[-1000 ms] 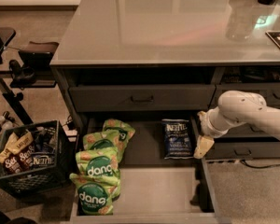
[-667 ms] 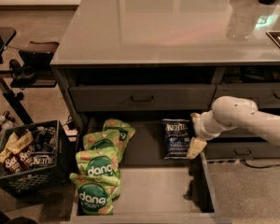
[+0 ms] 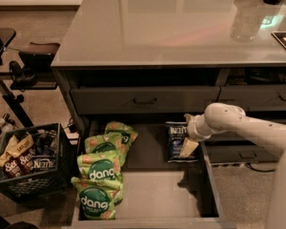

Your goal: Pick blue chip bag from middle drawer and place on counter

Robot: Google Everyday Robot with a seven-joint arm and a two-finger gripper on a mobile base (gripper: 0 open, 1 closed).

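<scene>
The blue chip bag [image 3: 175, 138] lies flat at the back right of the open middle drawer [image 3: 155, 194]. My gripper [image 3: 186, 132] reaches in from the right on its white arm and hangs just over the bag's right edge. Its jaws stand apart, one pale fingertip [image 3: 188, 148] above the bag's lower right corner and the other behind the bag's top. The bag rests on the drawer floor. The glossy grey counter [image 3: 171, 27] spreads above the drawers.
Several green "dang" bags [image 3: 102, 175] fill the drawer's left side. A closed drawer [image 3: 143, 99] sits above, and more closed drawers [image 3: 252, 97] are to the right. A dark crate [image 3: 31, 163] of snack bags stands on the floor at the left.
My gripper has moved left from the drawer's right wall to over the blue chip bag's right edge. The bag has not moved.
</scene>
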